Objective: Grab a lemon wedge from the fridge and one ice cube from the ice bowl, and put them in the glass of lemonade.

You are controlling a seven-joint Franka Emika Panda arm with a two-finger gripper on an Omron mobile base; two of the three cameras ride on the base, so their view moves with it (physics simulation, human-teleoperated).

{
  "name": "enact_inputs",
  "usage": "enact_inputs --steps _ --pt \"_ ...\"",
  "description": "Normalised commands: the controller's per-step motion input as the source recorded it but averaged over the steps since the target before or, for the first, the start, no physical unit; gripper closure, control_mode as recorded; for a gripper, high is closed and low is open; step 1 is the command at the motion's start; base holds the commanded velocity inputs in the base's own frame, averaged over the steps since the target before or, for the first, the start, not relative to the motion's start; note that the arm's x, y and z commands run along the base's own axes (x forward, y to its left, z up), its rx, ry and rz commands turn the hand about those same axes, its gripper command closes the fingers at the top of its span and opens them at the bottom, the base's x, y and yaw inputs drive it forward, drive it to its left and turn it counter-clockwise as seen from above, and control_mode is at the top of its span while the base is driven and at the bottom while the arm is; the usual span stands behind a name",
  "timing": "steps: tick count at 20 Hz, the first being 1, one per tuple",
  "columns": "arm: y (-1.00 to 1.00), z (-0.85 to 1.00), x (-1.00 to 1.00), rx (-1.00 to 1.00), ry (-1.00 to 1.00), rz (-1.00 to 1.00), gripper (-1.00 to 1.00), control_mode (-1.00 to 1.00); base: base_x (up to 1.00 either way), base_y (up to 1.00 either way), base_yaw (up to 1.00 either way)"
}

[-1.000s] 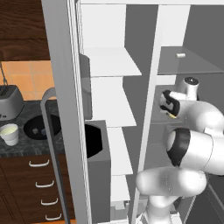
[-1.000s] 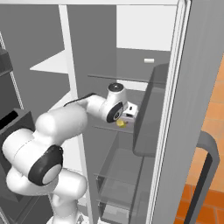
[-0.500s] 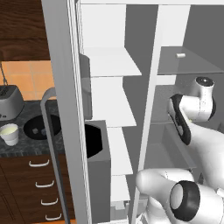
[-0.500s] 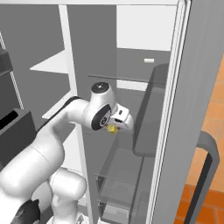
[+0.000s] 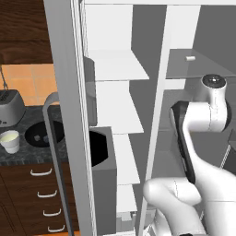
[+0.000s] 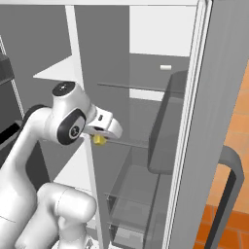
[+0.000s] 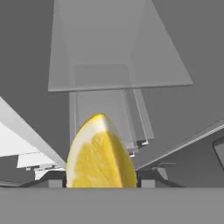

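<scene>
2 fingertips sit at the bottom of the hand view, 1 on each side of the lemon wedge (image 7: 100, 153), pressed against its flanks; the claw is closed onto the wedge and carries it. Cut face of the wedge is toward the camera, pointed end up. Behind it: a clear glass shelf (image 7: 118, 65) and a clear drawer below, inside the grey fridge interior.

Right base view: gripper (image 6: 102, 137) is at the end of the white arm, just in front of the fridge (image 6: 214, 97) compartment, at the level of the middle glass shelf (image 6: 133, 143). A small yellow spot, the lemon wedge (image 6: 99, 140), shows under the hand between the fingers, clear of the shelf. Fridge door (image 6: 194, 146) stands open at the right, with a dark door bin on its inner side. A small white item (image 6: 166, 67) lies on the upper shelf at the back.

Left base view: arm rises in front of the open fridge (image 5: 138, 92); the hand itself is hidden behind the wrist. On the dark counter (image 5: 18, 152) at left: glass of lemonade (image 5: 10, 141) near the front edge, ice bowl (image 5: 44, 134) just beside it to the right with pale cubes inside, silver toaster (image 5: 10, 108) behind the glass. Glass and bowl are apart, not touching.
</scene>
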Motion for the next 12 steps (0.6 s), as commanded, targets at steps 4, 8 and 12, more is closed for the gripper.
enact_inputs --steps 4,8,12 --pt "0.55 0.31 -0.70 -0.02 -0.05 0.09 1.00 -1.00 0.00 0.00 0.00" --pt "0.16 0.27 -0.70 0.00 -0.15 0.12 1.00 -1.00 0.00 0.00 0.00" --pt "0.00 0.15 -0.19 0.00 -0.07 0.02 1.00 -1.00 0.00 0.00 0.00"
